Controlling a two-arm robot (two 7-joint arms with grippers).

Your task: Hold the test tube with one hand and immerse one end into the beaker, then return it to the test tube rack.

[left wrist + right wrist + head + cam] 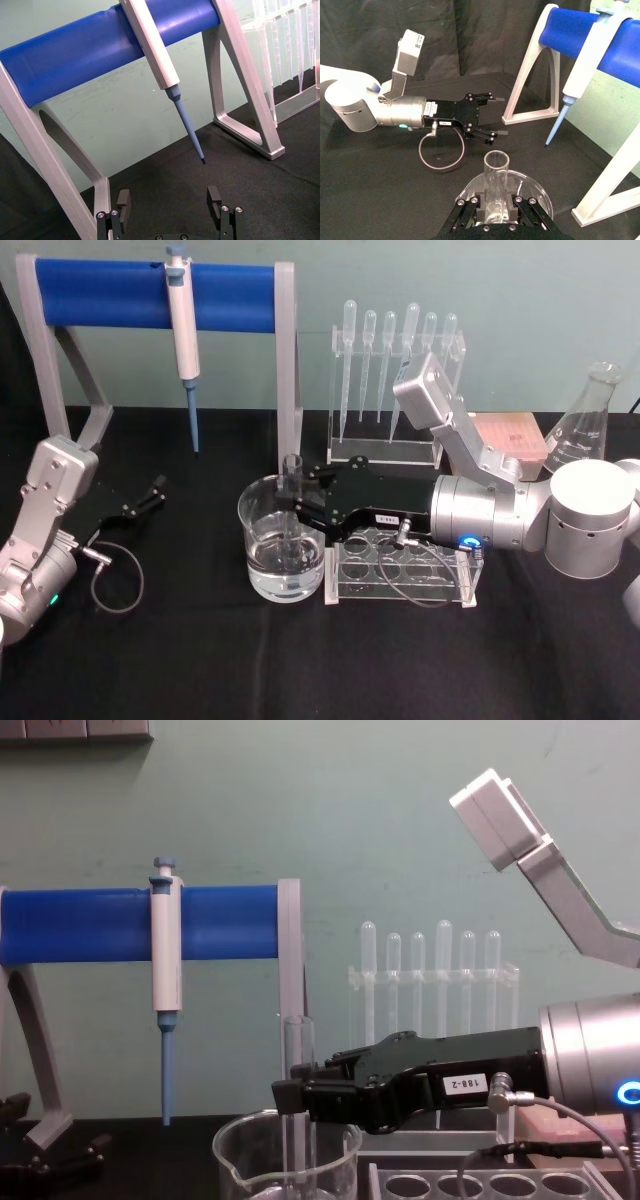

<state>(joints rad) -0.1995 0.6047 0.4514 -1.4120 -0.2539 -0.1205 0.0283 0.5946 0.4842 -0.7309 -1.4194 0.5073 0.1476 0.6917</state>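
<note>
Head view shows the right tool (292,492) reaching across the clear tube rack (400,575) and clamped on the test tube (292,468) a little below its open rim. The test tube stands upright inside the beaker (255,540), and its lower end appears to reach into the clear liquid. The beaker sits on the black tabletop (200,660), touching or just beside the rack's left end. Chest view confirms the fingers (285,1098) are closed against the glass above the beaker's rim. The left tool (158,490) is parked low at the left, well apart from the beaker. Its fingers (124,200) are spread wide and hold nothing, and it faces a blue-barred stand (100,45) carrying a pipette (150,40).
</note>
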